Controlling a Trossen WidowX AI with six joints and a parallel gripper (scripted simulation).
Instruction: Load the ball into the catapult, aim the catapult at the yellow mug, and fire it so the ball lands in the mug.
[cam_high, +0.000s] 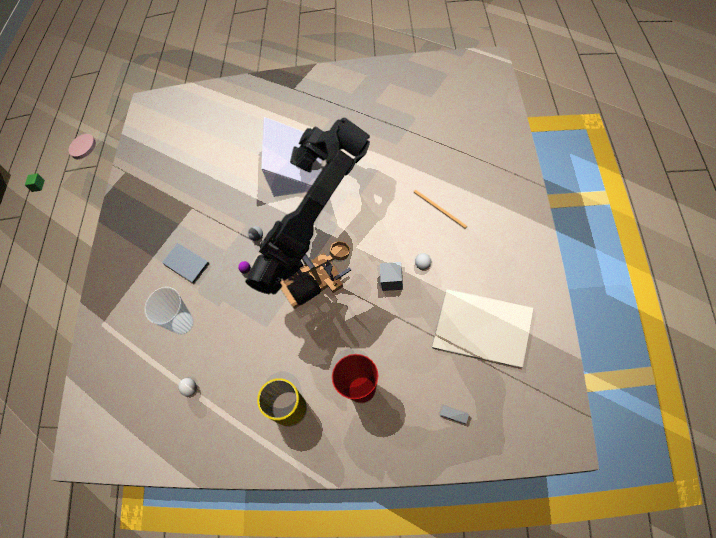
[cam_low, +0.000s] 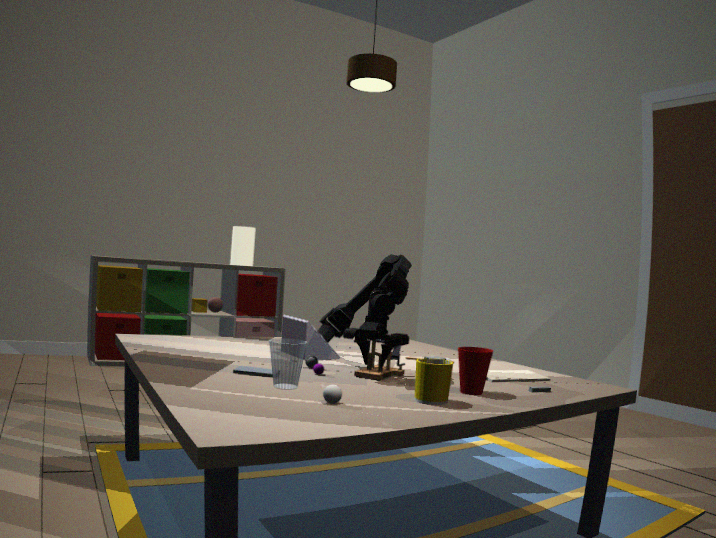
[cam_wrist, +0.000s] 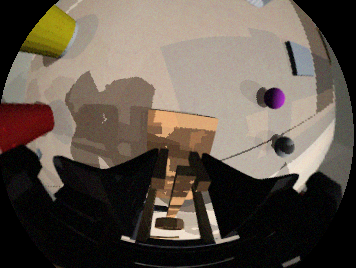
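Note:
The wooden catapult (cam_high: 334, 283) (cam_low: 379, 374) (cam_wrist: 185, 122) stands on the table. Its round cup (cam_high: 339, 249) looks empty and lies at the end away from the yellow mug. My gripper (cam_wrist: 180, 154) is shut on the catapult's upright frame, one finger on each side. The yellow mug (cam_high: 294, 416) (cam_low: 434, 381) (cam_wrist: 55, 32) stands upright near the front edge. A purple ball (cam_high: 244, 266) (cam_low: 318, 368) (cam_wrist: 274, 98) and a dark grey ball (cam_high: 255, 233) (cam_low: 311, 361) (cam_wrist: 284, 146) lie beside my arm. A white ball (cam_high: 186, 387) (cam_low: 332, 394) lies left of the mug.
A red cup (cam_high: 354, 370) (cam_low: 474, 370) (cam_wrist: 25, 125) stands right of the yellow mug. A grey block (cam_high: 391, 273) and a light grey ball (cam_high: 423, 260) lie right of the catapult. A clear cup (cam_high: 163, 306) stands at left. A lilac wedge (cam_high: 280, 150) stands beside the arm.

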